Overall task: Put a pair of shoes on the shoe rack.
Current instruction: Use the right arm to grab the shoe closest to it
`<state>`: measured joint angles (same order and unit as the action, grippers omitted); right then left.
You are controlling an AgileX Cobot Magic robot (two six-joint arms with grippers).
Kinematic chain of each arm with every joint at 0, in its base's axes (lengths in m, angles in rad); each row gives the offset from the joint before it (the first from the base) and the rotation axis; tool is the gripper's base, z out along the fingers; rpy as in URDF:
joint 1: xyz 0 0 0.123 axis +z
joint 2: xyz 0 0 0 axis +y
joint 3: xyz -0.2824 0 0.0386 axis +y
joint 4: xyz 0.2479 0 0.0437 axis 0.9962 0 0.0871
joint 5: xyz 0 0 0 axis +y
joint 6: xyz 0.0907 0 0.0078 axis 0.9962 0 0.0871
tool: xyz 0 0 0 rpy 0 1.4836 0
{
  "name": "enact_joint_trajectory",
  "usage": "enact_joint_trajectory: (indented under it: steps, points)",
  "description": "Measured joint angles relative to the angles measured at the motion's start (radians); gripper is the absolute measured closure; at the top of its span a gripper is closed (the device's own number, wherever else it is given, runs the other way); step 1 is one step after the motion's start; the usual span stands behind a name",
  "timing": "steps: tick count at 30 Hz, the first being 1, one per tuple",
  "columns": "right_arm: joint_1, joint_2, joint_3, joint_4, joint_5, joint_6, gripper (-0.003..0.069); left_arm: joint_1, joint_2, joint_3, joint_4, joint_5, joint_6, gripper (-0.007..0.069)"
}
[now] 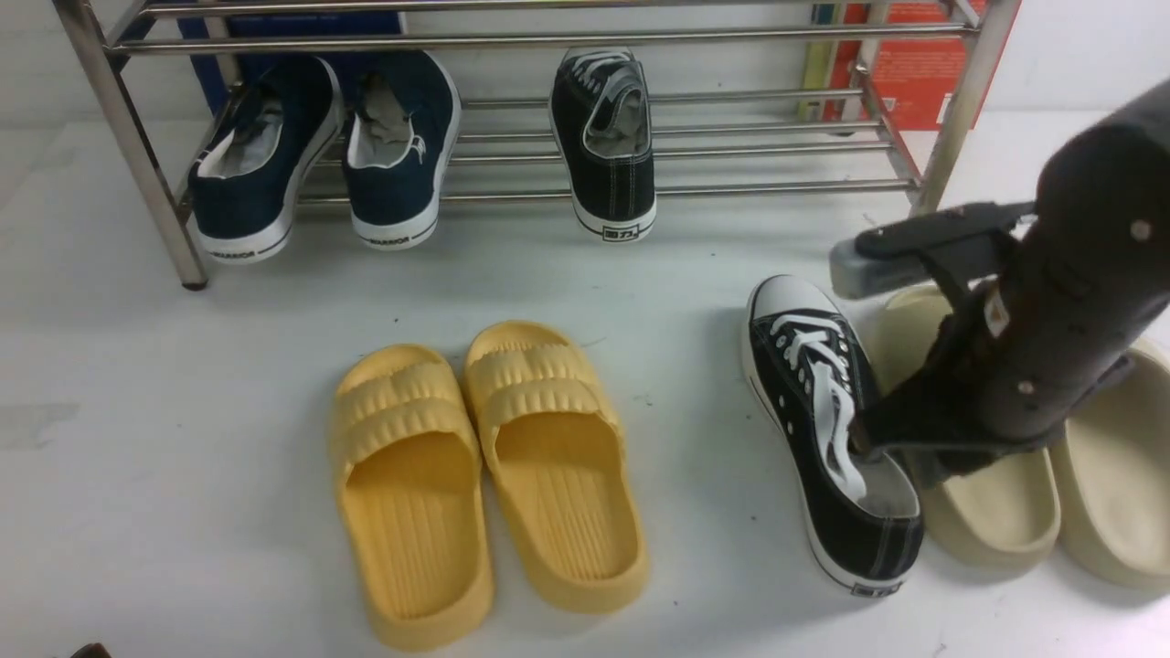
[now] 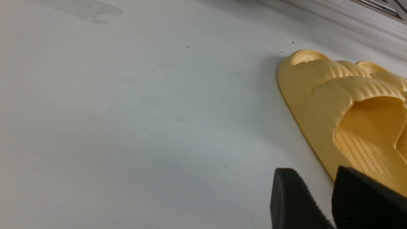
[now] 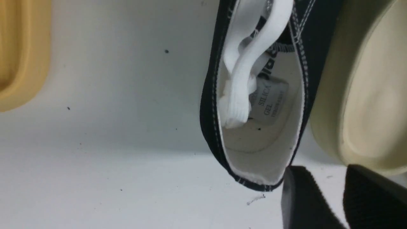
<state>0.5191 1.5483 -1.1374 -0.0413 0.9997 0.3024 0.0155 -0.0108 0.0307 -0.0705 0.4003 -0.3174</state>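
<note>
WARRIOR is showing on the heels of the navy sneakers (image 1: 402, 174), and a packet (image 3: 270, 98) reading SILICA GEL is lying inside the loose sneaker (image 1: 827, 429); the black heel tabs are too small to read. That sneaker is resting on the white surface (image 1: 183, 439), just beside a beige slide (image 1: 987, 512), its long axis running toward the rack (image 1: 640, 38), toe away from the robot and angled slightly left. Its mate (image 1: 608, 137) is sitting on the rack's lower bars, heel toward the robot. The right gripper (image 3: 324, 178) is hanging at the loose sneaker's heel, fingers spread, pinching nothing. The left gripper (image 2: 313, 178) is hovering near a yellow slide (image 2: 334, 105), fingers apart, empty.
</note>
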Motion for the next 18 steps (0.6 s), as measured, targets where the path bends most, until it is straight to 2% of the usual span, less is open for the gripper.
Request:
enact_joint_trajectory:
  steps: [3,6,8,11,16,18]
  points:
    - [0.0,0.029,0.039,0.002,-0.077,0.005,0.0265,0.0,0.0,0.0,0.0,0.0,0.0,0.0407]
    - [0.0,0.069,0.049,0.002,-0.131,0.013,0.0214,0.0,0.0,0.0,0.0,0.0,0.0,0.0409]
    - [-0.004,0.098,0.051,0.002,-0.163,0.03,0.0213,0.0,0.0,0.0,0.0,0.0,0.0,0.0409]
    - [-0.015,0.128,0.053,0.002,-0.184,0.042,0.0228,0.0,0.0,0.0,0.0,0.0,0.0,0.0409]
    - [-0.041,0.184,0.054,0.002,-0.192,0.05,0.0305,0.0,0.0,0.0,0.0,0.0,0.0,0.0407]
    - [-0.042,0.198,0.054,0.001,-0.193,0.051,0.037,0.0,0.0,0.0,0.0,0.0,0.0,0.0407]
